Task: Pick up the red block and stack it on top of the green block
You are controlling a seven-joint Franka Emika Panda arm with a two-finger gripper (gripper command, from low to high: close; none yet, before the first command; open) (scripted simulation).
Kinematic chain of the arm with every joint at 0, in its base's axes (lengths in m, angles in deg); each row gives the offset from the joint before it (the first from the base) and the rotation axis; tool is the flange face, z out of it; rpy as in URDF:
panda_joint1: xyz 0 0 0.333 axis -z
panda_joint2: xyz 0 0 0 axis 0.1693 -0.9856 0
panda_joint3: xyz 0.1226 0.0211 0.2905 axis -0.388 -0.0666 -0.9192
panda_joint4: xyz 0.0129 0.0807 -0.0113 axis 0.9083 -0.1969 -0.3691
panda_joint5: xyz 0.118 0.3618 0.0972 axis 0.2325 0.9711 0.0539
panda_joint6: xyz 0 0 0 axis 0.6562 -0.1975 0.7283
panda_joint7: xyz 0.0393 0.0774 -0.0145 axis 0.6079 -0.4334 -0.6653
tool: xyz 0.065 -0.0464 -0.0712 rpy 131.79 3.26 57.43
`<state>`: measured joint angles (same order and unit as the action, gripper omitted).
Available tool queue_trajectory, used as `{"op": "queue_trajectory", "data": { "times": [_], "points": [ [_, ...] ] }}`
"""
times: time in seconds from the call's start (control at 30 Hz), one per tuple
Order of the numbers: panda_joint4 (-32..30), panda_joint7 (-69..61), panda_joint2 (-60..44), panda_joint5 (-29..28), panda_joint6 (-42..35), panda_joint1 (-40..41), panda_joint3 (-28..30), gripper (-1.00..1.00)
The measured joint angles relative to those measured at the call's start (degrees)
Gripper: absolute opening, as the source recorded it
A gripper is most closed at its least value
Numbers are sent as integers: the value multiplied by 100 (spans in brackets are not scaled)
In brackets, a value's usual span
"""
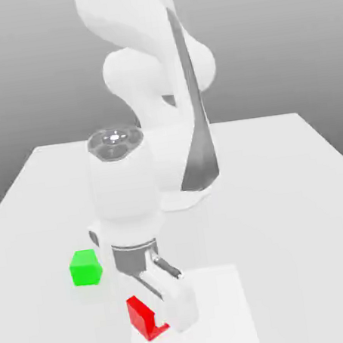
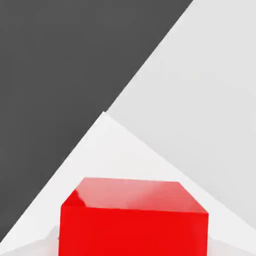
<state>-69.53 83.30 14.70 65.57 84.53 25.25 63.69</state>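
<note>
table (image 1: 284,190) under your gripper | gripper (image 1: 164,313) down low, fingers closed on red block (image 1: 142,316) | green block (image 1: 85,267) just beside gripper toward exterior view's left, not touching | grasp looks done; lift, carry, stack left for you

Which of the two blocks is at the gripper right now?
The red block: the gripper is shut on it. The green block sits apart, toward the exterior view's left.
</note>
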Motion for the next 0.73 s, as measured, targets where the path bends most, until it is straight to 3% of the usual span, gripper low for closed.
{"op": "queue_trajectory", "data": {
  "times": [0.37, 0.63, 0.67, 0.73],
  "points": [
    [-1940, 962, 2210, 1, -261, 1600, 936, -100],
    [-2055, 873, 946, 257, 1126, 1626, 1061, -100],
    [-2050, 840, 826, 304, 1241, 1635, 1028, 100],
    [-2050, 840, 826, 304, 1241, 1613, 1028, 100]
  ]
}}
